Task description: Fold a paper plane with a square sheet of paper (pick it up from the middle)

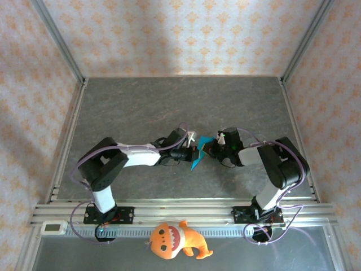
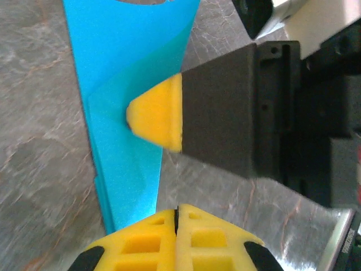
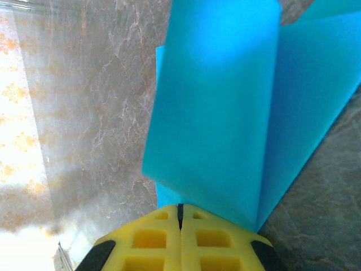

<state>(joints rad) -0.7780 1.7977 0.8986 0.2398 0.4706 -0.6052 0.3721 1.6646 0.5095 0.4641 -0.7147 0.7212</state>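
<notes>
Rear overhead down on table (image 1: 169,107); wrist cameras close on the paper (image 3: 214,113) (shared, mid-table).

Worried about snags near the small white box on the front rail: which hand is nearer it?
Left. The left hand is beyond and right of the small white box, shut on the cyan-blue paper sheet; the right hand grips the same sheet from farther right.

The right gripper (image 3: 180,217) pinches the folded square sheet of paper (image 3: 225,113) above the table (image 3: 96,113).

paper (image 1: 196,161) mostly hidden from above — wrist views crop its top.
</notes>
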